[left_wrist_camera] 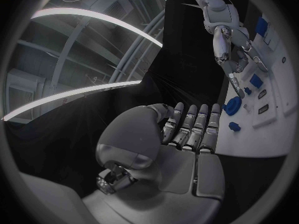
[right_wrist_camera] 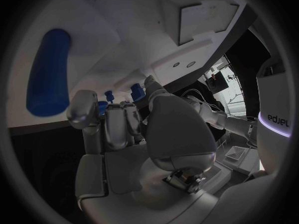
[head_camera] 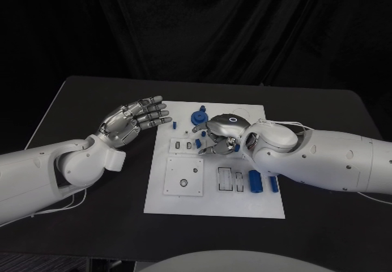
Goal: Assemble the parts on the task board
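The board (head_camera: 214,201) lies flat in the middle of the black table (head_camera: 73,107), its long side running away from the robot. On its far part stands a round blue part (head_camera: 199,118) with a small blue piece (head_camera: 177,123) just beside it toward the left hand. On the near right part lie two upright-lying blue bars (head_camera: 255,181), side by side and close together, next to two slotted white blocks (head_camera: 225,178). A square white plate (head_camera: 184,176) with a small hole sits on the near left part.

The right hand (head_camera: 219,136) rests over the middle of the board, knuckles up, fingers curled down toward the surface; a blue bit shows at its fingertips, but I cannot tell whether it grips it. In the right wrist view the fingers (right_wrist_camera: 115,127) bend in close to small blue pieces (right_wrist_camera: 137,90).

The left hand (head_camera: 133,120) hovers beside the board's far left edge, apart from it, palm sideways and tilted, fingers close together and holding nothing. The left wrist view shows its fingers (left_wrist_camera: 193,127) straight and side by side.
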`<control>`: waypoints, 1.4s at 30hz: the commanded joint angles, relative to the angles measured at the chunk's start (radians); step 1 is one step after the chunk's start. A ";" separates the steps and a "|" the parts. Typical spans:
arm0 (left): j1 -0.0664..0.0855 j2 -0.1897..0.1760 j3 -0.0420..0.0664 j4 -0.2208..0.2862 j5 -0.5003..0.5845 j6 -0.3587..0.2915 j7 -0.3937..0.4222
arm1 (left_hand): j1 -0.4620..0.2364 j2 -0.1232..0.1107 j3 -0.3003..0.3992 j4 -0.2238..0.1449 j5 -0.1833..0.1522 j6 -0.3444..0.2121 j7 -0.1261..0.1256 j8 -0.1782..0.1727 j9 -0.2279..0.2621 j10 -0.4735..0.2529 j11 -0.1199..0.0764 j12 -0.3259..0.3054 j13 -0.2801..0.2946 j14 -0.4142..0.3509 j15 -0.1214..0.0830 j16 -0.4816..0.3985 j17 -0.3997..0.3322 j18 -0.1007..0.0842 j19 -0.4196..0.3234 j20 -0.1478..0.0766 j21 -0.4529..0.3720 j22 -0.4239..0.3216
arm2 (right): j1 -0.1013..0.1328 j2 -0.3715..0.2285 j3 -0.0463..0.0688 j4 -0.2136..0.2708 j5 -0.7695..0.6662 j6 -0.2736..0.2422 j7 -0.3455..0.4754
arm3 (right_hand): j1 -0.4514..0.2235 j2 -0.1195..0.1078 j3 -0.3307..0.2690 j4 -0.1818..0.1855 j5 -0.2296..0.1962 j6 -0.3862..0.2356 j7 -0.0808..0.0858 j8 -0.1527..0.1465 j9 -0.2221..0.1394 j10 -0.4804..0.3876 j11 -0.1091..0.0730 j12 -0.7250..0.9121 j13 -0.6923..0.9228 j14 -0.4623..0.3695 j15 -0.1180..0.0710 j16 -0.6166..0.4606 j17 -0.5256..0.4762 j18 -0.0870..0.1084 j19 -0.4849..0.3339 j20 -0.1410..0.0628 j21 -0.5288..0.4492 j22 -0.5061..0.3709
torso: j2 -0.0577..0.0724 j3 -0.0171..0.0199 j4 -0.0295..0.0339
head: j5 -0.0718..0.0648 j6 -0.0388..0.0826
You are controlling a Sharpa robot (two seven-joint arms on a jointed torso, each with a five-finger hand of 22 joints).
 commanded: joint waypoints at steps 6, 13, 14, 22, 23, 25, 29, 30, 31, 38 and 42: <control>0.004 -0.016 0.001 0.024 -0.006 -0.046 -0.030 | -0.012 -0.008 0.006 -0.003 0.006 0.015 0.005 0.010 0.003 0.014 0.004 0.008 0.002 0.011 0.000 0.010 0.002 -0.003 0.000 -0.001 0.005 -0.001 | 0.032 -0.045 0.002 0.032 0.056 -0.142 0.100 | -0.007 -0.109 -0.153 0.118 -0.001 -0.419 -0.173 -0.072 -0.151 -0.120 -0.070 -0.102 -0.130 0.034 -0.057 0.037 0.085 -0.005 0.012 -0.048 0.044 0.068 | -0.038 0.0148 -0.0132 | 0.016 0.008; 0.007 -0.023 0.001 0.047 -0.028 -0.091 -0.068 | -0.015 -0.011 0.010 -0.008 0.010 0.026 0.010 0.014 0.004 0.023 0.006 0.013 0.002 0.017 -0.002 0.018 0.003 -0.001 0.002 -0.001 0.006 0.000 | 0.060 -0.095 0.001 0.056 0.181 -0.175 0.146 | -0.008 -0.101 -0.156 0.118 -0.002 -0.379 -0.079 -0.059 -0.142 -0.097 -0.063 -0.086 -0.103 0.029 -0.057 0.028 0.079 -0.005 0.004 -0.055 0.031 0.070 | -0.066 0.0276 -0.0184 | 0.021 0.018; 0.008 -0.025 0.001 0.052 -0.038 -0.117 -0.078 | -0.018 -0.016 0.011 -0.011 0.012 0.036 0.014 0.018 0.005 0.034 0.008 0.018 0.002 0.024 -0.004 0.027 0.004 0.002 0.012 -0.001 0.014 0.003 | 0.064 -0.105 0.001 0.061 0.204 -0.178 0.155 | -0.002 -0.051 -0.121 0.114 -0.001 -0.314 -0.055 -0.040 -0.125 -0.084 -0.048 -0.075 -0.088 0.027 -0.048 0.026 0.077 -0.006 0.004 -0.051 0.029 0.070 | -0.074 0.0302 -0.0200 | 0.022 0.020; 0.081 -0.020 0.001 0.066 -0.141 -0.317 -0.285 | -0.053 -0.053 0.016 -0.066 0.003 0.099 0.067 0.033 0.006 0.128 -0.017 0.054 -0.002 0.179 -0.054 0.188 0.037 0.033 0.226 -0.027 0.199 0.091 | 0.086 -0.224 -0.004 0.099 0.533 -0.156 0.291 | 0.107 0.125 -0.024 0.075 0.207 0.219 0.022 0.110 -0.021 -0.081 0.018 -0.056 -0.066 0.015 0.008 -0.001 0.052 -0.002 -0.005 0.005 0.000 0.071 | -0.117 0.0402 -0.0289 | 0.043 0.044; 0.094 -0.015 0.001 0.060 -0.159 -0.329 -0.319 | -0.057 -0.051 0.015 -0.064 -0.001 0.103 0.077 0.034 0.005 0.140 -0.026 0.060 -0.001 0.196 -0.062 0.212 0.044 0.036 0.238 -0.033 0.221 0.104 | 0.088 -0.237 -0.004 0.097 0.582 -0.129 0.309 | 0.115 0.130 -0.020 0.072 0.225 0.230 0.022 0.113 -0.020 -0.079 0.018 -0.054 -0.064 0.015 0.010 -0.001 0.052 -0.001 -0.005 0.006 -0.001 0.072 | -0.120 0.0402 -0.0293 | 0.046 0.058; 0.113 -0.003 0.001 0.050 -0.195 -0.344 -0.386 | -0.059 -0.051 0.019 -0.059 -0.003 0.120 0.092 0.040 0.006 0.184 -0.048 0.081 0.001 0.216 -0.079 0.271 0.056 0.037 0.243 -0.048 0.279 0.138 | 0.091 -0.257 -0.005 0.088 0.658 -0.078 0.344 | 0.173 0.145 0.017 0.045 0.342 0.335 0.020 0.158 0.000 -0.088 0.030 -0.057 -0.066 -0.003 0.020 -0.032 0.025 0.004 -0.022 0.014 -0.032 0.063 | -0.125 0.0410 -0.0300 | 0.048 0.085; 0.157 0.030 0.001 0.020 -0.288 -0.341 -0.549 | -0.052 -0.062 0.034 -0.053 0.002 0.177 0.062 0.081 0.014 0.332 -0.100 0.168 0.031 0.307 -0.129 0.427 0.100 0.060 0.271 -0.079 0.454 0.243 | 0.094 -0.295 -0.006 0.066 0.788 0.006 0.401 | 0.209 0.153 0.046 0.034 0.392 0.412 0.002 0.204 0.024 -0.032 0.019 -0.019 -0.018 -0.009 0.016 -0.031 0.026 0.004 -0.027 0.017 -0.028 0.071 | -0.149 0.0452 -0.0329 | 0.055 0.095; 0.167 0.039 0.001 0.011 -0.309 -0.336 -0.580 | -0.052 -0.066 0.037 -0.052 0.002 0.179 0.060 0.084 0.014 0.343 -0.102 0.173 0.033 0.313 -0.134 0.441 0.103 0.060 0.266 -0.079 0.476 0.257 | 0.093 -0.303 -0.006 0.063 0.805 0.014 0.405 | 0.211 0.154 0.048 0.035 0.394 0.413 0.000 0.206 0.025 -0.031 0.018 -0.019 -0.017 -0.008 0.014 -0.027 0.030 0.003 -0.024 0.016 -0.021 0.075 | -0.152 0.0456 -0.0328 | 0.055 0.095; 0.175 0.048 0.001 0.003 -0.328 -0.328 -0.609 | -0.050 -0.066 0.039 -0.053 0.002 0.182 0.058 0.087 0.014 0.353 -0.105 0.178 0.035 0.326 -0.139 0.453 0.106 0.063 0.270 -0.080 0.492 0.266 | 0.092 -0.310 -0.006 0.060 0.818 0.016 0.404 | 0.212 0.155 0.050 0.036 0.396 0.414 -0.001 0.208 0.027 -0.026 0.017 -0.016 -0.013 -0.006 0.013 -0.023 0.033 0.002 -0.022 0.016 -0.015 0.078 | -0.158 0.0466 -0.0327 | 0.057 0.096; 0.217 0.132 0.001 -0.087 -0.427 -0.184 -0.813 | -0.046 -0.091 0.032 -0.014 -0.088 0.217 0.019 0.136 0.021 0.466 -0.173 0.422 0.199 0.492 -0.210 0.710 0.211 0.098 0.311 -0.109 0.756 0.421 | 0.082 -0.341 -0.006 0.045 0.872 -0.037 0.323 | 0.225 0.144 0.059 0.040 0.423 0.436 -0.012 0.237 0.043 0.001 0.006 -0.004 0.000 -0.004 0.004 -0.019 0.035 0.002 -0.021 0.007 -0.015 0.085 | -0.212 0.0584 -0.0540 | 0.077 0.037; 0.240 0.179 0.001 -0.119 -0.531 -0.088 -0.932 | -0.054 -0.096 0.011 0.087 -0.199 0.203 0.009 0.163 0.021 0.399 -0.184 0.660 0.425 0.484 -0.221 0.879 0.309 0.092 0.363 -0.125 0.854 0.496 | 0.072 -0.369 -0.006 0.062 0.882 -0.108 0.309 | 0.227 0.132 0.056 0.042 0.415 0.435 -0.016 0.244 0.049 0.016 0.002 0.002 0.007 0.004 -0.002 -0.009 0.042 -0.001 -0.009 0.002 0.003 0.093 | -0.231 0.0659 -0.0626 | 0.084 0.021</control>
